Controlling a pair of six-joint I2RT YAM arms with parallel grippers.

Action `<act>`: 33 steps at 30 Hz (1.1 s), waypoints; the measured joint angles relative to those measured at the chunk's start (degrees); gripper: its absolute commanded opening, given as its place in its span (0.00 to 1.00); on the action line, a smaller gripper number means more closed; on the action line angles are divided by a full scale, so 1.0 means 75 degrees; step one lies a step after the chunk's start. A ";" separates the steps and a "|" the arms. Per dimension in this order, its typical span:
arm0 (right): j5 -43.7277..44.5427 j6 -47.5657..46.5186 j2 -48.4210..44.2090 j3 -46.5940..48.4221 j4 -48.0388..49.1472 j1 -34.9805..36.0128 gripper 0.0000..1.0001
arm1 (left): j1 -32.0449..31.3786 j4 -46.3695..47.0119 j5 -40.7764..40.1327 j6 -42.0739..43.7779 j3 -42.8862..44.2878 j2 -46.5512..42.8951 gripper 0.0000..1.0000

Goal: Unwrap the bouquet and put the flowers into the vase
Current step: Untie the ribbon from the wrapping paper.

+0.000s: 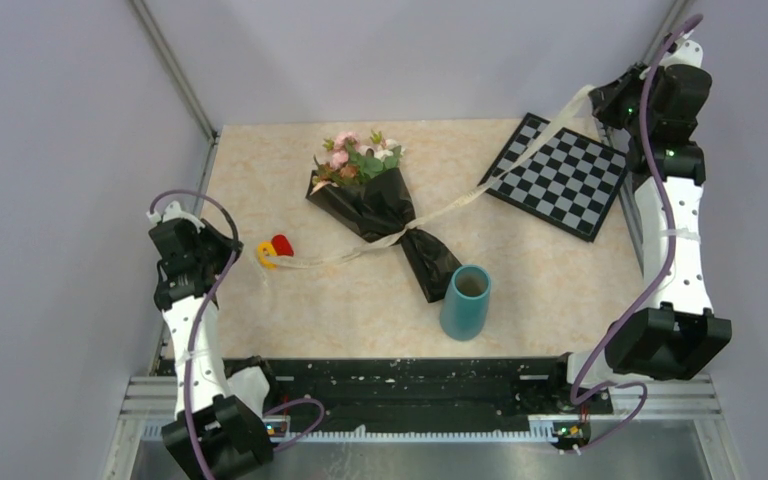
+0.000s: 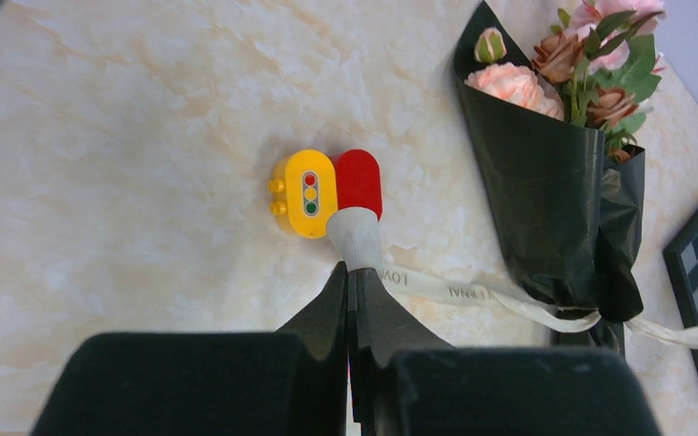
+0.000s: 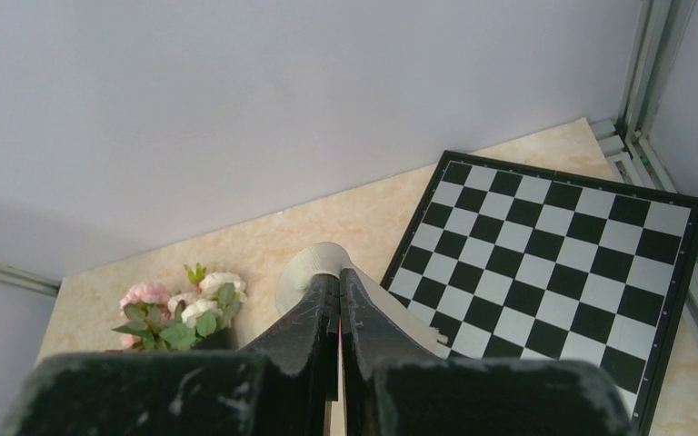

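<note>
Left gripper (image 2: 356, 272) is pinched tight on one end of the cream ribbon (image 2: 459, 292); right gripper (image 3: 338, 277), high at the far right, I see clamped on the other end; on the table (image 1: 550, 290) the checkerboard (image 1: 560, 180) lies far right, under that arm; the bouquet (image 1: 380, 205) lies mid-table, blooms toward the far side, black paper on, ribbon crossing its waist; the vase (image 1: 465, 302) stands upright just near of its stem end; a red-and-yellow toy (image 2: 314, 191) sits at the left fingertips.
</note>
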 measured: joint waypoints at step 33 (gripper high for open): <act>0.1262 -0.0364 0.1664 -0.1620 0.0644 0.0000 0.08 | 0.0020 -0.1291 -0.3095 0.0959 0.0662 -0.0166 0.17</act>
